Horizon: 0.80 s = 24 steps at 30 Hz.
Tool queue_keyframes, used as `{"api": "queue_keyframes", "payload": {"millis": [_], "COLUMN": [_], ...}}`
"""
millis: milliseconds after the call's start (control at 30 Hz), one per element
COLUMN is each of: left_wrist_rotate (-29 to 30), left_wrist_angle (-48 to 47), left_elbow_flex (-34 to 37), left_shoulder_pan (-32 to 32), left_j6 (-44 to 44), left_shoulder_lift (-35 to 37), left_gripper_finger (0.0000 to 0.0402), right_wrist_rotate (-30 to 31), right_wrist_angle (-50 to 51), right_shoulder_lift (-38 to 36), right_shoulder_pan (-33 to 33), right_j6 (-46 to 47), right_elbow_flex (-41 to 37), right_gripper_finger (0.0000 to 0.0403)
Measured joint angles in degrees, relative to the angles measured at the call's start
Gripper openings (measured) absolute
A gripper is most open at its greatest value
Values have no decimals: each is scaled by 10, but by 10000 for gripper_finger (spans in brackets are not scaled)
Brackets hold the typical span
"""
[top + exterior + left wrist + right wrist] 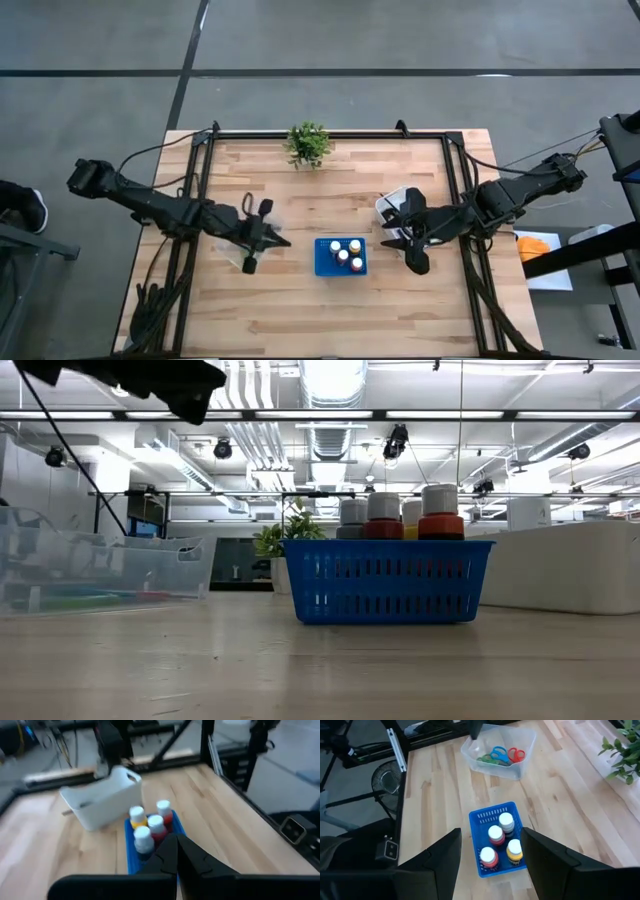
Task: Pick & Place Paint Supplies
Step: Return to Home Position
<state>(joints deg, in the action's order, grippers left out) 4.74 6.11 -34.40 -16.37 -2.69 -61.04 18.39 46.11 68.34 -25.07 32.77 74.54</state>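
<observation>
At mid-bench (280,310) the blue basket (320,262) held four white-capped paint bottles (342,257), upright and packed close. We judged them light, stiff and smooth-sided. They looked best taken from above around the cap, one at a time, since the neighbours crowded the sides.

Left of the basket, the transparent bin (522,742) held the blue scissors (497,754), red scissors (516,755) and green scissors (484,759). These looked light, hard and flat, and they overlapped, so a handle loop seemed the surest hold.

The left tool (175,847) hung by that bin, fingers closed on nothing. The right tool (491,840) hung right of the basket, part open and empty, just beside the white bin (107,800).

We could not make out what the white bin held. Only a thin stick end (66,812) showed at its side, perhaps a brush. The low view showed only the left tool's fingers.
</observation>
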Motion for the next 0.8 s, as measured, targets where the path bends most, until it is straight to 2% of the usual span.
{"api": "queue_keyframes", "payload": {"millis": [100, 233, 367, 667, 800], "left_wrist_rotate": [-4, -46, -72, -78, -78], "left_wrist_angle": [65, 96, 134, 204, 206], "left_elbow_flex": [44, 95, 143, 251, 286], "left_shoulder_pan": [15, 51, 75, 80, 80], "left_j6": [-17, -18, -9, -3, 0], "left_shoulder_lift": [18, 41, 65, 165, 225], "left_gripper_finger": [1, 1, 1, 1, 1], "right_wrist_rotate": [14, 42, 45, 55, 57], "right_wrist_angle": [0, 1, 0, -2, -2], "right_shoulder_lift": [0, 0, 0, 0, 0], "right_shoulder_pan": [-10, -22, -25, -25, -25], "right_j6": [0, 0, 0, 2, 1], "right_elbow_flex": [0, 0, -1, -8, -12], "right_gripper_finger": [201, 201, 201, 201, 201]}}
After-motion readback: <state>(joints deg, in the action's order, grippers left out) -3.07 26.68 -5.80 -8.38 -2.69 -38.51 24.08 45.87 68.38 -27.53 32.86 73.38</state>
